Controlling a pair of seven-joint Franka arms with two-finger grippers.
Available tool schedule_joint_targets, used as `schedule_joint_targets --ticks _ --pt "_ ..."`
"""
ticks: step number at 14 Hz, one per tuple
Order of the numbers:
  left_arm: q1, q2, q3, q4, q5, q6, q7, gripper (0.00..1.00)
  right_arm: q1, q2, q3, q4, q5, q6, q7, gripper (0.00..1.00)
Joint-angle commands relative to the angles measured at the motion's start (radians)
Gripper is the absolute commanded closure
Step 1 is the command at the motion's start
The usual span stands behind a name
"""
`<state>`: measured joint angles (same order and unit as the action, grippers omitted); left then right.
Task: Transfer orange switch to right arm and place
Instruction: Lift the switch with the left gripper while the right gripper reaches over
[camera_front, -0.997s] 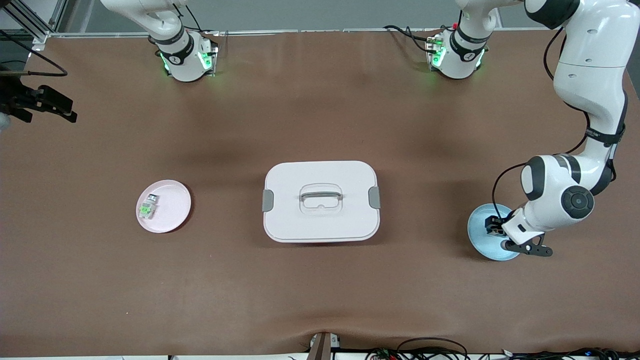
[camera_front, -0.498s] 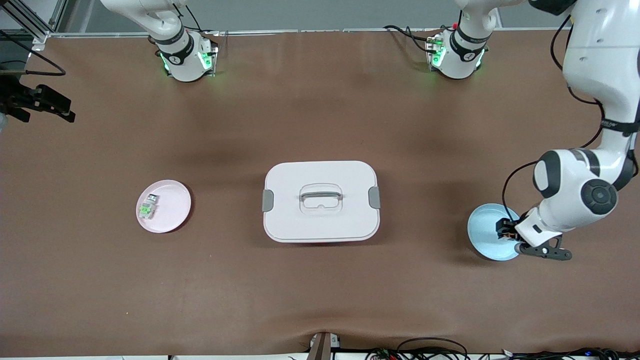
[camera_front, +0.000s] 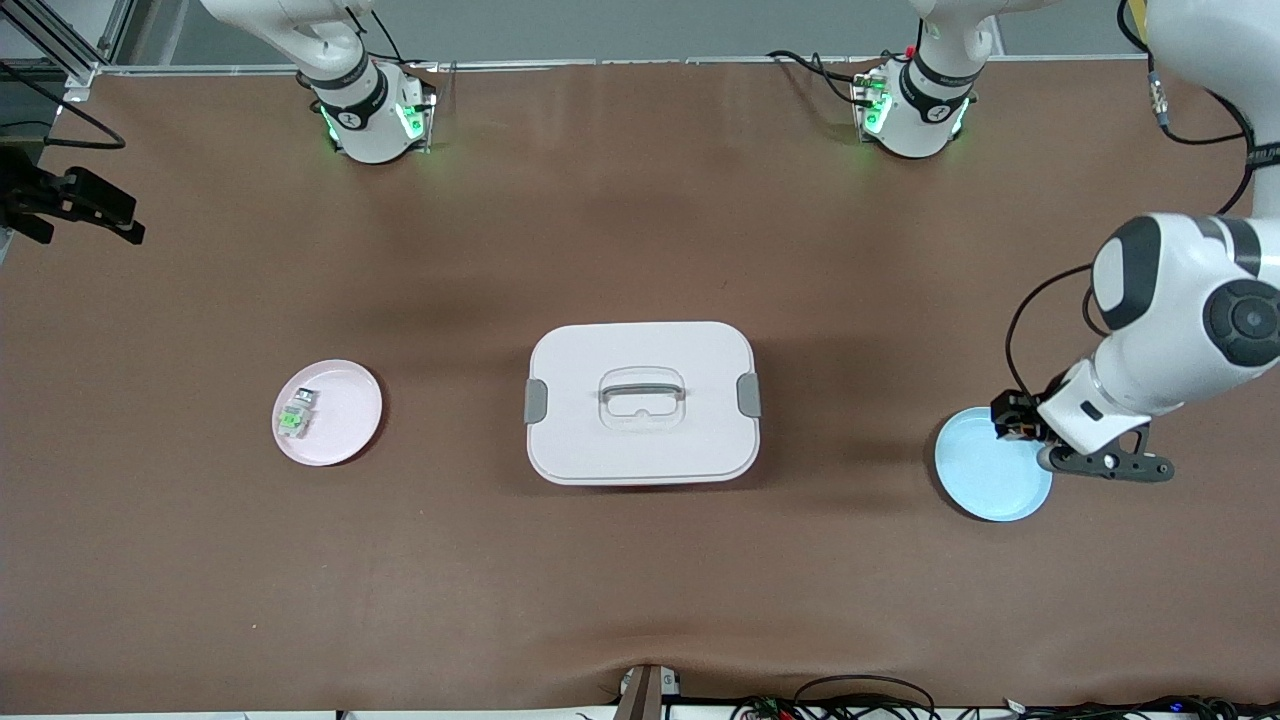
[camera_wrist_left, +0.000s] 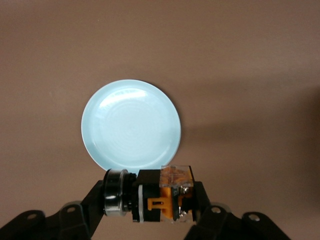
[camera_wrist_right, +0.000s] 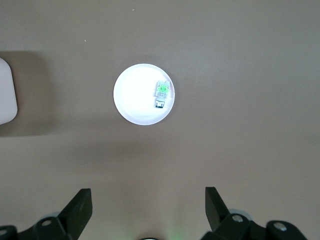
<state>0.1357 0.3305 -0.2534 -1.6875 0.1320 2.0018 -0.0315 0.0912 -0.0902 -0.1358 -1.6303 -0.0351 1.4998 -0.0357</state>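
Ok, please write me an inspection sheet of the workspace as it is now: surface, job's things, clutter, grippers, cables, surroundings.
Surface: brown table, nothing spilled.
Job's things: orange switch held in the air over the blue plate, which is bare.
Clutter: white lidded box mid-table; pink plate toward the right arm's end, carrying a small part with a green face.
Grippers: left gripper, jaws shut on the switch; right gripper, jaws open, empty, high off to one side of the pink plate, waiting.
Cables: black cable along the left arm; loose wires at the table's near edge.
Surroundings: two other white robot arms at the table's far edge.
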Motion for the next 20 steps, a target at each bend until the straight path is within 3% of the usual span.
schedule_joint_targets --ticks 1,5,12,14,20 --pt "0.005 -0.06 -0.061 0.018 -0.047 -0.108 -0.092 1.0 0.004 0.009 -0.002 0.024 -0.014 -0.01 -0.003 0.0" --pt "0.002 -0.062 -0.167 0.132 -0.121 -0.247 -0.298 1.0 0.007 0.01 -0.002 0.024 -0.011 -0.007 -0.003 0.0" --pt "-0.033 -0.036 -0.377 0.149 -0.176 -0.267 -0.713 1.0 0.054 0.026 0.005 0.024 0.049 -0.001 0.003 0.0" --pt "-0.108 -0.016 -0.382 0.155 -0.18 -0.259 -0.825 1.0 0.123 0.023 0.007 0.023 0.066 -0.013 0.037 0.0" --pt "-0.281 0.117 -0.382 0.311 -0.303 -0.242 -1.163 1.0 0.274 0.021 0.007 0.0 0.268 0.003 0.394 0.0"
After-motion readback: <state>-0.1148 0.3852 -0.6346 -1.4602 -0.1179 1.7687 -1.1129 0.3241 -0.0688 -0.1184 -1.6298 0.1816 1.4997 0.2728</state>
